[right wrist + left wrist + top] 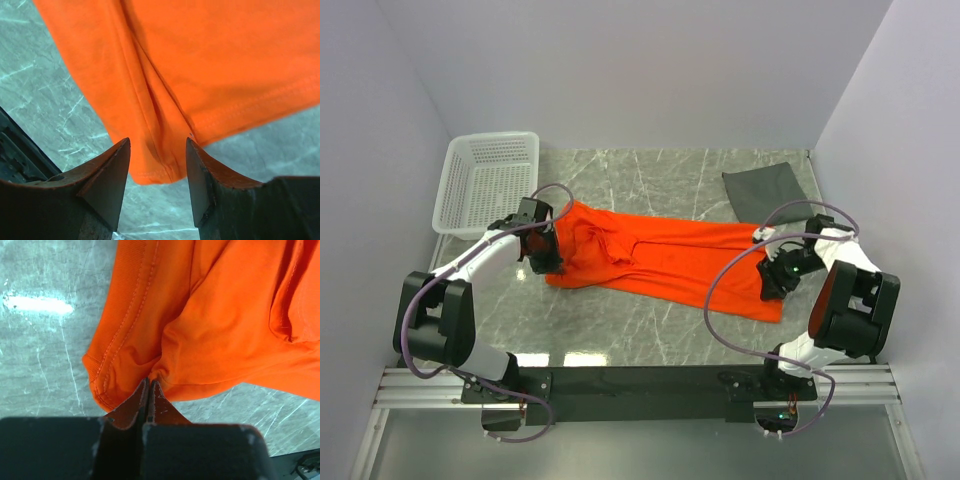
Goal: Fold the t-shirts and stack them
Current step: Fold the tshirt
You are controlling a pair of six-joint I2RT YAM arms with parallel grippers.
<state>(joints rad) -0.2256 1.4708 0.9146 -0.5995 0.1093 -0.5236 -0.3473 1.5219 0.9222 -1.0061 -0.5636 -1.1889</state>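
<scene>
The orange t-shirt (665, 257) lies folded lengthwise across the middle of the marble table. My left gripper (542, 260) is at its left end, shut on a pinch of the orange cloth (200, 330) near a stitched edge. My right gripper (775, 285) is at its right end, open, with the shirt's hem corner (160, 165) lying between the two fingertips (107, 175). The dark grey t-shirt (766, 189) lies folded at the back right, untouched.
A white lattice basket (488, 180) stands at the back left, next to the left arm. White walls close the table on three sides. The arms' base rail (640, 385) runs along the near edge.
</scene>
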